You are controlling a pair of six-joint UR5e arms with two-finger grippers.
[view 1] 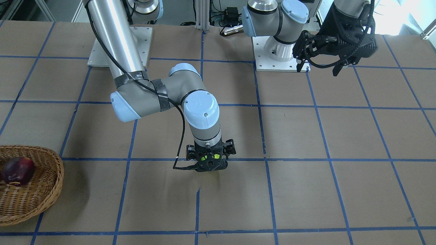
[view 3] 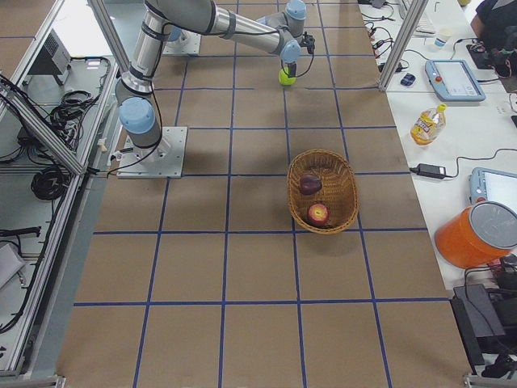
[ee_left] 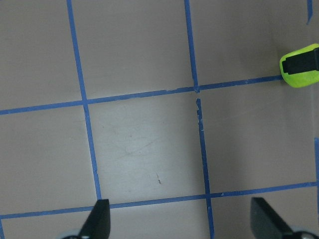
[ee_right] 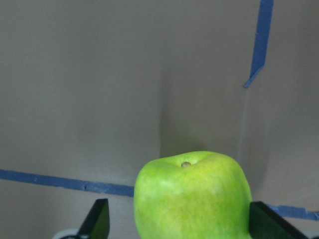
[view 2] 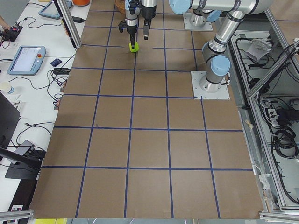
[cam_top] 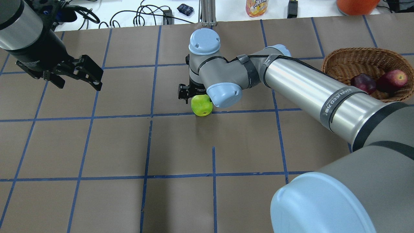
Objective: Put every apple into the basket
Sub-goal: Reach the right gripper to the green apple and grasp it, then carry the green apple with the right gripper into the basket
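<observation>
The lime green apple (cam_top: 201, 105) sits on the brown paper near the table's middle. My right gripper (view 1: 210, 163) points straight down over it. In the right wrist view the apple (ee_right: 192, 194) fills the space between the spread fingers (ee_right: 99, 221); the gripper (ee_right: 179, 219) is open, one finger at the apple's edge. The red apple (cam_top: 393, 79) and the dark maroon apple (cam_top: 364, 82) lie in the wicker basket (cam_top: 333, 58) on my right side. My left gripper (cam_top: 79, 82) hangs open and empty above the table's left part.
Both arm base plates (view 1: 281, 63) are bolted at the robot's edge of the table. The right arm's long link (cam_top: 307, 87) stretches between the basket and the green apple. A juice bottle (view 3: 426, 123) and an orange bucket (view 3: 472, 234) stand on the side bench.
</observation>
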